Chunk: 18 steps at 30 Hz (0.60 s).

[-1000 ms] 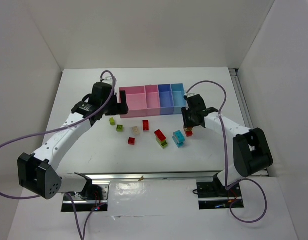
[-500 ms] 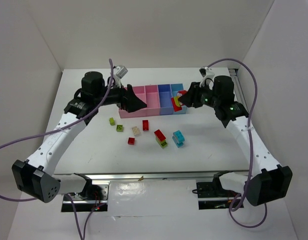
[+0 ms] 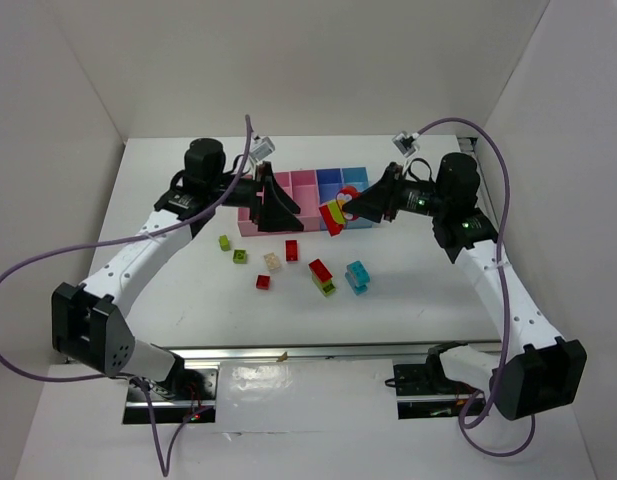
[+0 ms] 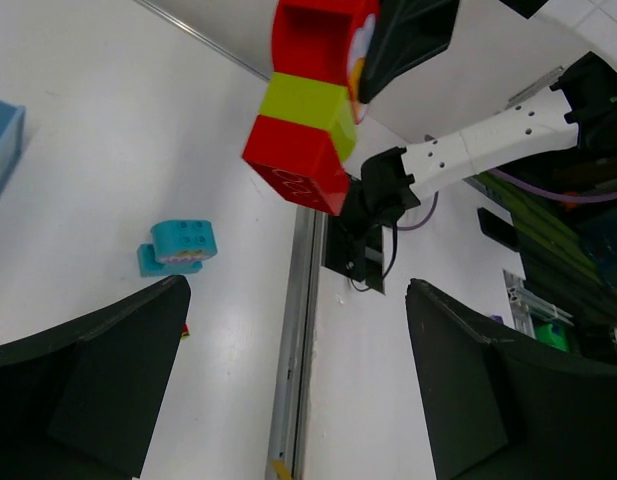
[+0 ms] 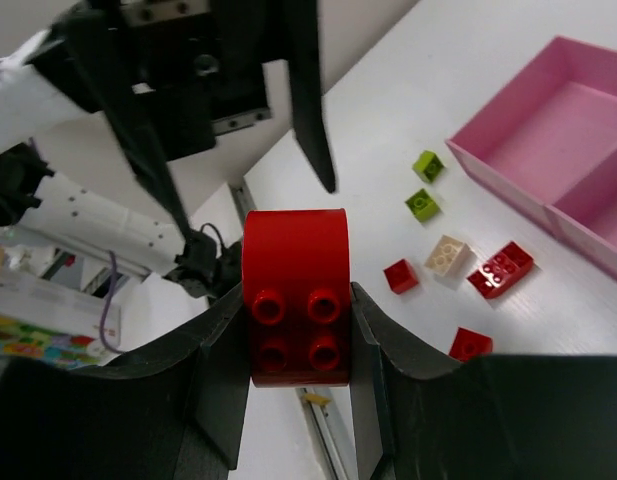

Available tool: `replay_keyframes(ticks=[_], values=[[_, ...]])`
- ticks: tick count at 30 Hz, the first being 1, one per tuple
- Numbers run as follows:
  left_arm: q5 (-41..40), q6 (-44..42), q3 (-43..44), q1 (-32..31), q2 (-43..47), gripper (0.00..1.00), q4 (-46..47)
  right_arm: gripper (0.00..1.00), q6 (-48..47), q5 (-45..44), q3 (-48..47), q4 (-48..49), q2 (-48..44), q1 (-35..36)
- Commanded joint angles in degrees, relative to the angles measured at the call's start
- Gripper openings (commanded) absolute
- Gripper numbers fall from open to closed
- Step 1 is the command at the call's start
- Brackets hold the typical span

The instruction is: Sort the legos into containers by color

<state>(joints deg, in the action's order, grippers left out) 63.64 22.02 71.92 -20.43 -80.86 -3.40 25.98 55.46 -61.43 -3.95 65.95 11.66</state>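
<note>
White table (image 3: 418, 300) under containers (image 3: 306, 188), loose legos (image 3: 319, 268)

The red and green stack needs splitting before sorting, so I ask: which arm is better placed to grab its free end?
Left. The left gripper is open and faces the stack at its free end; the right gripper is shut on the other end.

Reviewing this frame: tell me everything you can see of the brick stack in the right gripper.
The stack is three glossy plastic bricks pressed together: red, yellow-green in the middle, red. One red end shows four round studs in the right wrist view. It hangs tilted in the air above the table, near the bins. The right gripper clamps it on two opposite sides. Nothing else touches it.
</note>
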Motion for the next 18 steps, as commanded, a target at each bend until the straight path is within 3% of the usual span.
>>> replay_keyframes(ticks=[1,10,14,18], values=[[4.92,-1.98,2.79,-1.45,-1.93,1.00,1.90,0.18,4.70,5.79,0.96,10.09,-2.67,-0.41],[6.06,3.46,5.78,-4.44,-6.23,1.00,8.92,0.16,4.70,7.12,1.49,10.89,-2.06,0.73],[7.47,9.96,6.39,-5.59,-8.87,0.96,16.66,0.16,3.55,6.59,1.49,11.06,-1.44,1.35],[7.39,11.11,7.00,-7.17,-10.19,0.94,17.81,0.16,2.86,5.53,2.01,10.36,-1.44,2.05]])
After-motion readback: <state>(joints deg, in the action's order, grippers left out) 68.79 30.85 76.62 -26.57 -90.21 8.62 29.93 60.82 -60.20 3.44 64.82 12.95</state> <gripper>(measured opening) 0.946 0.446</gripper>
